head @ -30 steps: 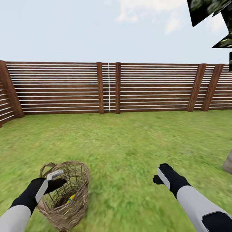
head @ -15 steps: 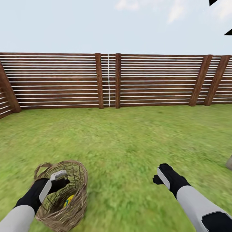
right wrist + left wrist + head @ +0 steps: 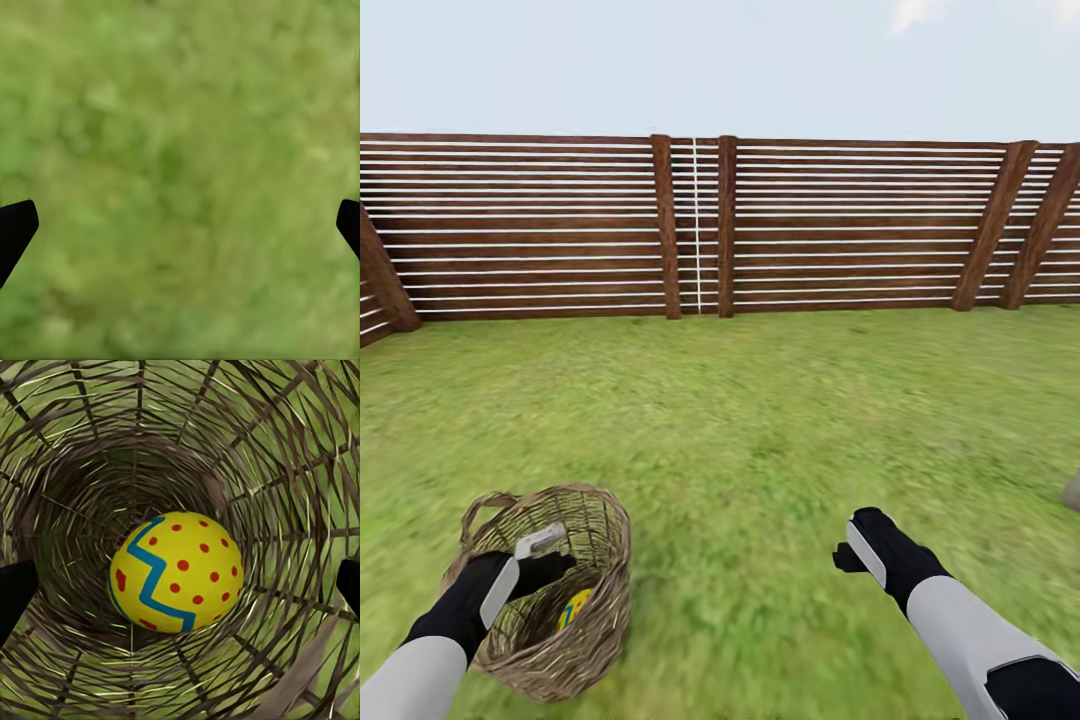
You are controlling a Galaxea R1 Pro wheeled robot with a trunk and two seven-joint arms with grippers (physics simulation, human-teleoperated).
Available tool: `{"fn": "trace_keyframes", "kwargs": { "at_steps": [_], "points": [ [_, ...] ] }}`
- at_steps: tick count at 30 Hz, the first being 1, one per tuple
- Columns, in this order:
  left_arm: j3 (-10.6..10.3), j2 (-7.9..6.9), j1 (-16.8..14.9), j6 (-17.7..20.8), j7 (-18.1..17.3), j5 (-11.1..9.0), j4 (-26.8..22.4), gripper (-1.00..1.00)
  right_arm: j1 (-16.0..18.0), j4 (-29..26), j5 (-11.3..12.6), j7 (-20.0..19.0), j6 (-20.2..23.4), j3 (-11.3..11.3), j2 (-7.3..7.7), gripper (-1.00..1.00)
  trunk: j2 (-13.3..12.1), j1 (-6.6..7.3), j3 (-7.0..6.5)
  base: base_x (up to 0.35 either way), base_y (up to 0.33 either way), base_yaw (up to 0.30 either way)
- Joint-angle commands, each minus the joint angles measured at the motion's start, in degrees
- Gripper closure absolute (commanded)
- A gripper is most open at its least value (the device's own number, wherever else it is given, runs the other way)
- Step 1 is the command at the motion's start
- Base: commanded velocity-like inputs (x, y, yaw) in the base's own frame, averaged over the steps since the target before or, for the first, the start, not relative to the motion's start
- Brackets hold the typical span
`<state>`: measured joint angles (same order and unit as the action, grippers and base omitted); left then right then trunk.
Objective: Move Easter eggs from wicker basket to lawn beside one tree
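Egg lies below spread left fingertips — inside basket.

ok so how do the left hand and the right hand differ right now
The left hand reaches into the wicker basket, aimed at a yellow egg; the right hand hangs over bare lawn. The left has an egg below its fingers; the right has nothing. Both are open.

Head camera apparently tilted downward.
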<state>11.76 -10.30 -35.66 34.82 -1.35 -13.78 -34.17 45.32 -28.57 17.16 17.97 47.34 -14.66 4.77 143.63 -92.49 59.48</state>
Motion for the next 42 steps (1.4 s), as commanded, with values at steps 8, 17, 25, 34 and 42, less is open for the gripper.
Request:
{"fn": "trace_keyframes", "kwargs": {
  "at_steps": [8,17,25,34,42],
  "points": [
    [0.2,0.1,-0.02,0.34,-0.04,-0.03,0.07,-1.0,0.04,-0.06,0.59,0.44,0.21,-0.41,0.06,-1.0,0.14,-0.19,1.83,0.0,0.0,0.0],
    [0.2,0.19,-0.02,0.27,-0.14,-0.02,0.16,-1.0,0.04,-0.08,0.59,0.42,0.21,-0.37,0.06,-1.0,0.26,-0.42,3.83,0.078,0.0,0.0],
    [0.2,0.2,-0.02,0.25,-0.03,-0.02,0.25,-1.0,0.04,-0.08,0.59,0.43,0.21,-0.37,0.06,-1.0,0.36,-0.63,5.6,0.227,0.0,0.0],
    [0.28,0.27,-0.02,0.25,-0.05,-0.1,0.25,-1.0,0.04,-0.08,0.59,0.45,0.21,-0.39,0.06,-1.0,0.48,-0.86,7.59,0.008,0.0,0.0],
    [0.24,0.28,-0.02,0.25,-0.05,-0.1,0.28,-1.0,0.04,-0.08,0.59,0.47,0.21,-0.45,0.06,-1.0,0.59,-1.07,9.37,0.0,0.0,0.0]
  ]
}}
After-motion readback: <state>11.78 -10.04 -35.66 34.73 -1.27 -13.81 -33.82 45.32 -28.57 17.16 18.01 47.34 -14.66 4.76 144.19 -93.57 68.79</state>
